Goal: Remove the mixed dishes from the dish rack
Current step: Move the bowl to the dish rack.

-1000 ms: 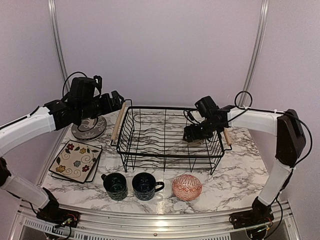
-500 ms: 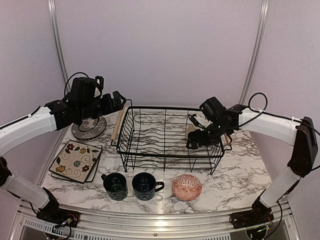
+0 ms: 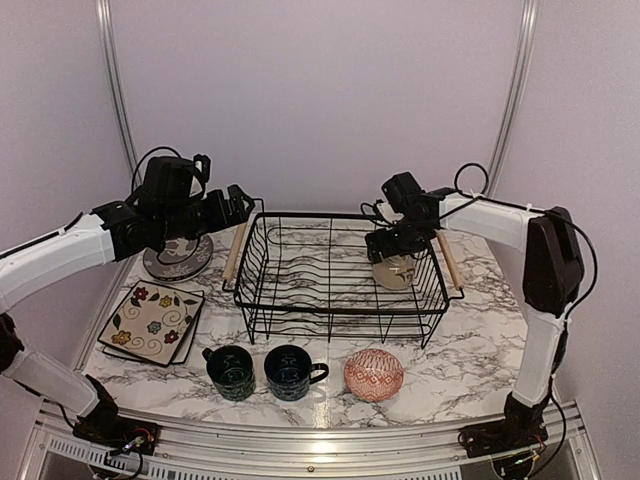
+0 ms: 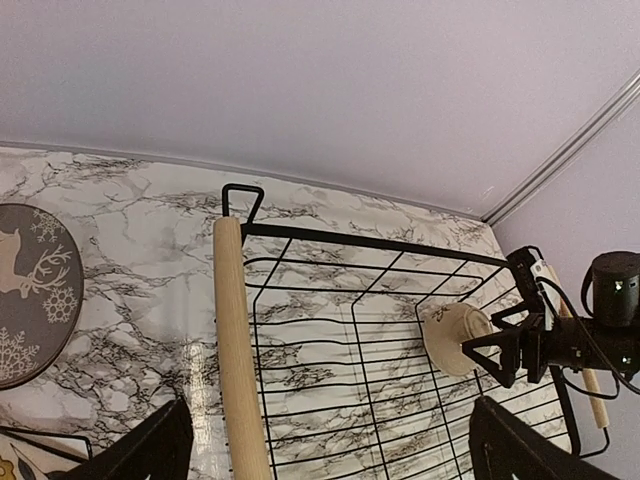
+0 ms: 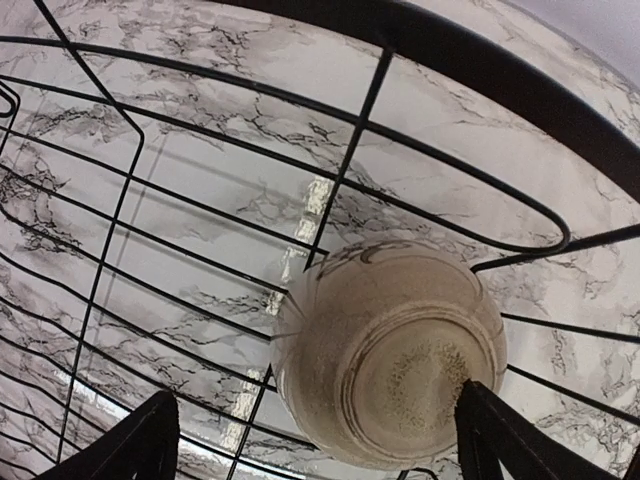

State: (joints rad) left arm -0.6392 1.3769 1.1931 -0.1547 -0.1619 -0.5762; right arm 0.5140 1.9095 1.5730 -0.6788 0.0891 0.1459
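Nearest you on the white marble-patterned counter point(image 3: 470, 350), two dark blue mugs point(image 3: 232, 372) point(image 3: 292, 370) are sitting side by side. Just to their right, a reddish patterned round bowl point(image 3: 374, 373) is standing upright. To the left, the square cream floral plates point(image 3: 152, 322) are resting in a low stack.

Behind that row, the large black wire dish rack point(image 3: 340, 300) is taking up the middle of the counter, with a light wooden bar handle point(image 3: 238, 250) along its left end.

Look inside at the right end: a beige round bowl point(image 3: 395, 270) is sitting in the rack, tipped up on the wires with its underside facing your right wrist camera. You're bringing your right hand point(image 3: 388, 245) in over it. In the wrist view its two fingers point(image 5: 130, 440) are standing wide apart, one on each side of the bowl point(image 5: 385, 360). The right-side finger is showing right at the bowl's edge, and I cannot tell whether it is touching. Nothing is clamped.

Farther back on the left, the grey round deer-pattern plate point(image 3: 178, 257) is lying flat on the counter beside the rack's handle. Your left hand point(image 3: 238, 203) is hovering above that corner, fingers spread fully apart and holding nothing. Its camera is looking down over the handle point(image 4: 240, 370), the plate point(image 4: 25, 290) and across to the beige bowl point(image 4: 450, 338).
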